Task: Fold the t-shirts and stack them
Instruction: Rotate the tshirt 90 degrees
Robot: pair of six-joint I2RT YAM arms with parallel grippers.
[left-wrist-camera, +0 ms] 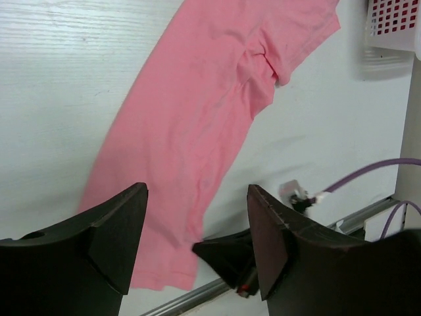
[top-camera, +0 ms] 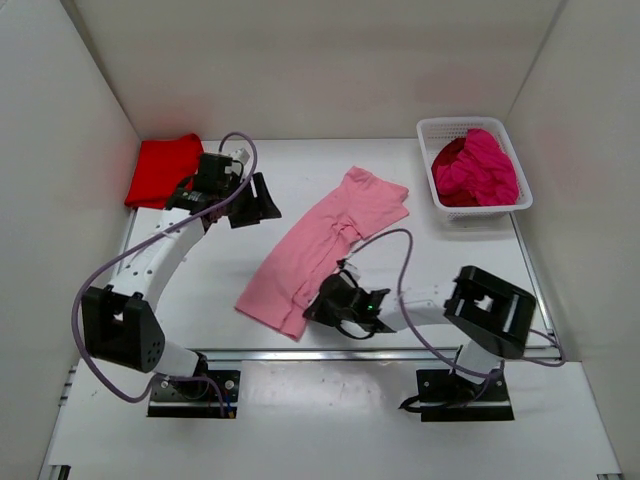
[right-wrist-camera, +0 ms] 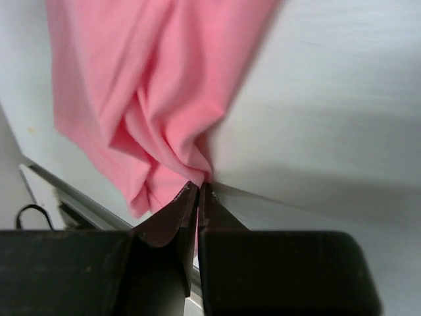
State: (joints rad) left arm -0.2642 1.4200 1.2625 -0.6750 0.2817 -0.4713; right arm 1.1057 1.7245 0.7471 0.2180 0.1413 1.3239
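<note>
Right gripper pinches the pink t-shirt (its near edge); left gripper gapes, holding nothing.

Seen from above and behind the arm bases, the fixed overhead camera looks down on the whole table, far wall at the top. The left wrist camera, raised near the far left corner, faces back toward the near right, catching the light pink t-shirt at some distance and a corner of the white basket. The right wrist camera sits low and very close at that shirt's near edge. All three views share the shirt.
</note>
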